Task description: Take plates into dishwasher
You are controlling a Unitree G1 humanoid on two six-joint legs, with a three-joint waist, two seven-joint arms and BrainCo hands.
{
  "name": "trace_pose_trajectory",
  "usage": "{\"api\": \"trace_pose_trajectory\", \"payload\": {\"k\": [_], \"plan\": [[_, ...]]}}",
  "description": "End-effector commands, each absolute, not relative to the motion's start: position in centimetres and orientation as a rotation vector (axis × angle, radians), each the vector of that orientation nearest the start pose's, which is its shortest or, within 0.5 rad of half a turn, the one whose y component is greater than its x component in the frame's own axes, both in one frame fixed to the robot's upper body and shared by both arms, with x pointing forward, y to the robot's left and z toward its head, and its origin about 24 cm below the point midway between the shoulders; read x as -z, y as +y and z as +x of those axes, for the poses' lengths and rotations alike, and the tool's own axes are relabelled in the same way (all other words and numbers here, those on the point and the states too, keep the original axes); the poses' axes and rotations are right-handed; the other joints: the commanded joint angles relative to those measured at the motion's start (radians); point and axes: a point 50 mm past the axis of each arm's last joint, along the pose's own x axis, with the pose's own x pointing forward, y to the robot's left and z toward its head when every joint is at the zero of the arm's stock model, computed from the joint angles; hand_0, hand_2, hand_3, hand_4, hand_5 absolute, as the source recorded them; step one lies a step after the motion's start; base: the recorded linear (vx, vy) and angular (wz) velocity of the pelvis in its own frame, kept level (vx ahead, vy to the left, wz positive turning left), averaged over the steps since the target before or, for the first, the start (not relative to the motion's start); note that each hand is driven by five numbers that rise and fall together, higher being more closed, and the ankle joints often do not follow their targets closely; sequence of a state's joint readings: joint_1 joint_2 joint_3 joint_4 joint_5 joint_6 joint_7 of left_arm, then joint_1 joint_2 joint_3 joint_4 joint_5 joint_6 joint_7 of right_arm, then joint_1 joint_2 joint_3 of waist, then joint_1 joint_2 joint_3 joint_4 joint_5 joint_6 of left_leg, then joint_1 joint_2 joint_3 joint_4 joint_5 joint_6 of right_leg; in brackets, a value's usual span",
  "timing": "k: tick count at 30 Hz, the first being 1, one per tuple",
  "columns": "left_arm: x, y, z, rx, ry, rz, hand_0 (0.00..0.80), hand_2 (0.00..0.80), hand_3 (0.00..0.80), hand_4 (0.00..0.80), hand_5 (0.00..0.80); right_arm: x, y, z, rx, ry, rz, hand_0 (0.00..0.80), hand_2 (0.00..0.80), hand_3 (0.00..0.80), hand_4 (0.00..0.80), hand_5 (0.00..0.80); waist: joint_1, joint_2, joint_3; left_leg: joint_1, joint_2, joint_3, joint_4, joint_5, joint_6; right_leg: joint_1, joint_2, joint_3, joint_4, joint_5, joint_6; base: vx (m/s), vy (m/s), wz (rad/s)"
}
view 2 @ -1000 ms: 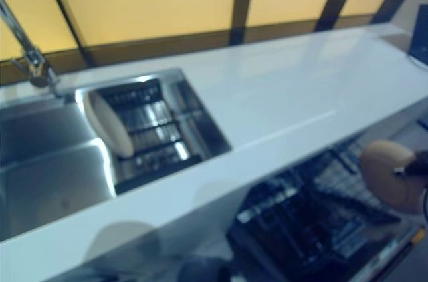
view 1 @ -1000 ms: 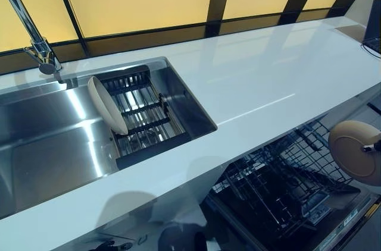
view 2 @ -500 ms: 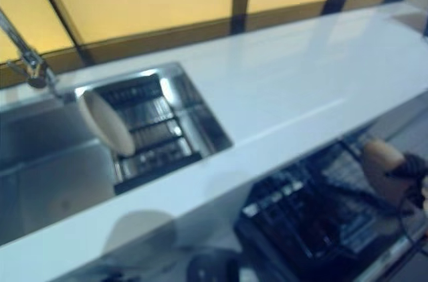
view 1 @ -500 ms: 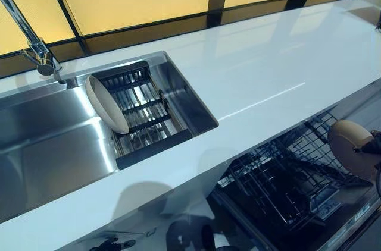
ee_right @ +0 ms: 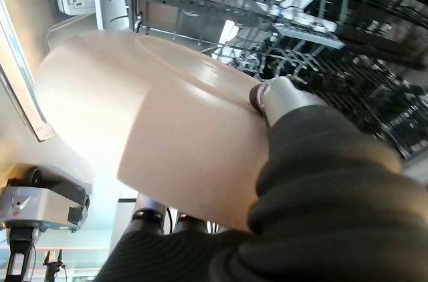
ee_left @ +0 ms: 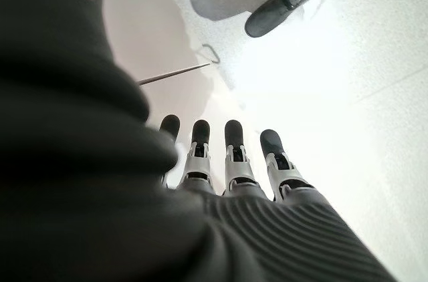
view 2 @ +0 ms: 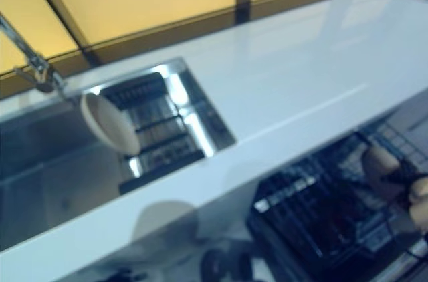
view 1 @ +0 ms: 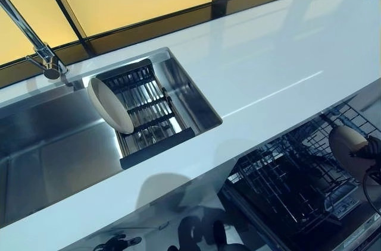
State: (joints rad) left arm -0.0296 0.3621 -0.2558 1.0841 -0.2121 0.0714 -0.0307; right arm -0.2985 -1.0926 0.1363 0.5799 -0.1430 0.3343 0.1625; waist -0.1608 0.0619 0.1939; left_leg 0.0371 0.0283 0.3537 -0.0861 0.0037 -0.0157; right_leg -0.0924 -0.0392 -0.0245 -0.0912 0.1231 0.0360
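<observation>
My right hand (view 1: pixel 370 148) is shut on a beige plate (view 1: pixel 350 151) and holds it on edge over the right end of the dishwasher's black wire rack (view 1: pixel 286 182), pulled out below the counter. In the right wrist view my thumb (ee_right: pixel 281 98) presses on the plate (ee_right: pixel 160 128) with the rack (ee_right: pixel 321 35) just past it. A second beige plate (view 1: pixel 111 104) stands tilted in the dark drying rack (view 1: pixel 146 114) inside the steel sink (view 1: pixel 53 156). My left hand (ee_left: pixel 227 162) shows in its wrist view, fingers straight, empty, hanging over the floor.
A white counter (view 1: pixel 262 66) runs across above the open dishwasher. A chrome tap (view 1: pixel 36 43) stands behind the sink at the left. Yellow window panels line the back wall.
The camera has shifted, so the whole scene has slid in view. My right hand with the plate has sunk lower, closer to the dishwasher rack.
</observation>
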Motion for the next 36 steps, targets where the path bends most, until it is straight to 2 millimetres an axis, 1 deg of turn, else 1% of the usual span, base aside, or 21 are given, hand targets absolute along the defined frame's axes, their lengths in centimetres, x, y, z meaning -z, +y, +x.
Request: {"api": "trace_pose_trajectory", "payload": {"k": [1, 5, 9, 13, 18, 25, 31, 36], "plan": [[13.6, 26.2, 13.9, -0.056, 1.103, 0.260, 0.000, 0.000, 0.000, 0.000, 0.000, -15.4, -42.1, 27.6, 0.412, 0.591, -1.177, 0.800, 0.800, 0.800, 0.800, 0.800, 0.031, -0.011, 0.013, 0.021, -0.014, -0.048, -0.001, -0.087, 0.021, 0.054, 0.009, -0.044, 0.004, -0.097, 0.047, 0.000, 0.000, 0.00], [13.7, 25.9, 13.9, -0.044, 1.101, 0.256, 0.000, 0.000, 0.000, 0.000, 0.000, -15.5, -42.5, 27.5, 0.420, 0.616, -1.199, 0.800, 0.800, 0.800, 0.800, 0.800, 0.031, 0.007, 0.016, 0.017, -0.015, -0.046, -0.001, -0.084, 0.017, 0.049, 0.005, -0.049, 0.004, -0.100, 0.046, -0.003, 0.000, 0.01], [13.8, 25.7, 13.8, -0.031, 1.097, 0.252, 0.000, 0.000, 0.000, 0.000, 0.000, -14.4, -42.9, 27.1, 0.429, 0.650, -1.197, 0.800, 0.800, 0.800, 0.800, 0.800, 0.035, 0.017, 0.012, 0.017, -0.016, -0.049, -0.001, -0.084, 0.015, 0.051, 0.004, -0.053, 0.004, -0.104, 0.046, 0.000, -0.014, 0.07], [13.7, 25.3, 14.2, -0.005, 1.087, 0.261, 0.000, 0.000, 0.000, 0.000, 0.000, -13.8, -43.5, 26.7, 0.428, 0.684, -1.226, 0.800, 0.800, 0.800, 0.800, 0.800, 0.041, 0.025, 0.012, 0.018, -0.015, -0.050, -0.001, -0.082, 0.013, 0.052, 0.001, -0.059, 0.004, -0.105, 0.045, -0.003, -0.021, 0.03], [13.6, 25.1, 14.6, 0.007, 1.079, 0.265, 0.000, 0.000, 0.000, 0.000, 0.000, -13.3, -43.9, 26.3, 0.436, 0.729, -1.222, 0.800, 0.800, 0.800, 0.800, 0.800, 0.044, 0.034, 0.015, 0.015, -0.016, -0.054, -0.001, -0.079, 0.011, 0.050, -0.001, -0.062, 0.004, -0.105, 0.045, -0.003, -0.018, 0.06], [13.6, 25.1, 14.7, 0.014, 1.079, 0.257, 0.000, 0.000, 0.000, 0.000, 0.000, -11.5, -44.5, 25.3, 0.441, 0.805, -1.188, 0.800, 0.800, 0.800, 0.800, 0.800, 0.048, 0.047, 0.016, 0.011, -0.018, -0.057, -0.001, -0.076, 0.011, 0.048, -0.003, -0.064, 0.004, -0.106, 0.045, -0.001, 0.000, 0.01], [13.5, 25.2, 14.8, 0.016, 1.073, 0.270, 0.000, 0.000, 0.000, 0.000, 0.000, -10.1, -44.7, 24.5, 0.447, 0.845, -1.157, 0.800, 0.800, 0.800, 0.800, 0.800, 0.055, 0.047, 0.015, 0.013, -0.018, -0.064, -0.001, -0.076, 0.011, 0.053, -0.005, -0.068, 0.004, -0.106, 0.045, -0.001, -0.014, 0.03], [13.4, 25.2, 14.9, 0.021, 1.074, 0.274, 0.000, 0.000, 0.000, 0.000, 0.000, -9.4, -44.4, 24.4, 0.420, 0.862, -1.148, 0.800, 0.800, 0.800, 0.800, 0.800, 0.055, 0.044, 0.012, 0.014, -0.019, -0.070, -0.001, -0.075, 0.012, 0.055, -0.003, -0.067, 0.004, -0.106, 0.045, -0.001, -0.002, 0.01]]}}
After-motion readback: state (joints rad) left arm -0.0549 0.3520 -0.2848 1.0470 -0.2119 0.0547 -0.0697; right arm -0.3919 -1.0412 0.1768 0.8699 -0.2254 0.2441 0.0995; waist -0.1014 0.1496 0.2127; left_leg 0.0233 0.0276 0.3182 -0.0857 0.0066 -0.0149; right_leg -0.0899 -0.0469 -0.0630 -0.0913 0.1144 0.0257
